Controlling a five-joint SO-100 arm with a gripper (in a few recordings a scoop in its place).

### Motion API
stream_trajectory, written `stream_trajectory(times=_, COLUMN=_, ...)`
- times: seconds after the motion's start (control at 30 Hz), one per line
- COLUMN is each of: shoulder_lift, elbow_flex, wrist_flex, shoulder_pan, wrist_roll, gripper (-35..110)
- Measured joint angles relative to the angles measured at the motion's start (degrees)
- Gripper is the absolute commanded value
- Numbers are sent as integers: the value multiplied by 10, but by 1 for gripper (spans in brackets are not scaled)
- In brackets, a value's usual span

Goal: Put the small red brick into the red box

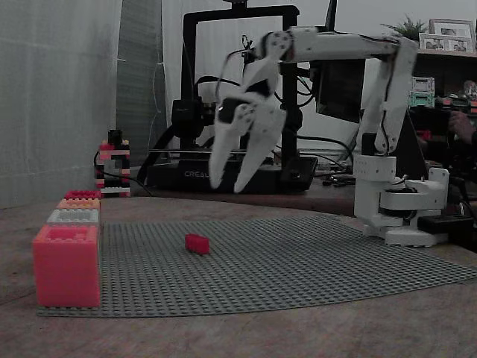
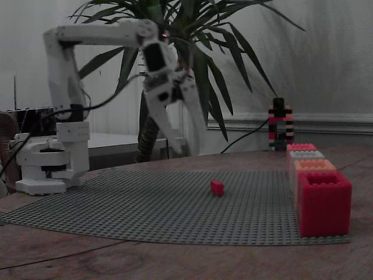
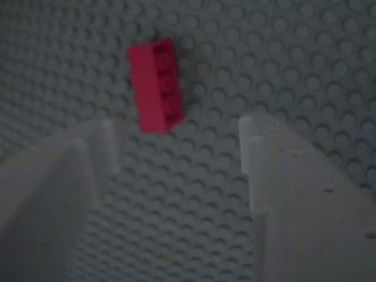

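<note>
Released and partly open, my hand [image 1: 228,185] hangs high over the grey studded plate [image 1: 298,261], gripping nothing. As I judge it, none of the job is done yet. The red box [image 1: 66,265] stands at the plate's far left corner in a fixed view; its top is open, though I cannot see down into it. The small red brick [image 1: 197,244] lies flat on the studs toward the plate's middle, well apart from the box and from me. In my wrist view the brick [image 3: 155,85] sits ahead of my fingertips [image 3: 276,153], nearer the left one, with its long side running roughly along my reach, not across it. So everything is left: come down, close on the brick, lift it, carry it to the corner and let go over the box.

The bench [image 1: 223,335] is a brown top, and the plate covers most of its middle. My base [image 1: 402,216] stands at the plate's far right edge in that same view. Beyond the bench's far edge stand a black 3D printer [image 1: 238,97] and, in a fixed view, a leafy plant [image 2: 175,14]. A row of paler boxes [image 1: 74,209] runs forward from the red one along the plate's left edge. A striped brick tower [image 1: 113,168] stands near the bench's far left corner. The light is dim.
</note>
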Motion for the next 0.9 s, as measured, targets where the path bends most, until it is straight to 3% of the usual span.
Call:
stream_trajectory(times=0.37, shoulder_lift=-176, elbow_flex=-133, wrist_flex=8, shoulder_pan=-42, wrist_roll=22, gripper=24)
stream_trajectory(times=0.9, shoulder_lift=-251, elbow_flex=-170, wrist_flex=4, shoulder_pan=-47, wrist_roll=33, gripper=23)
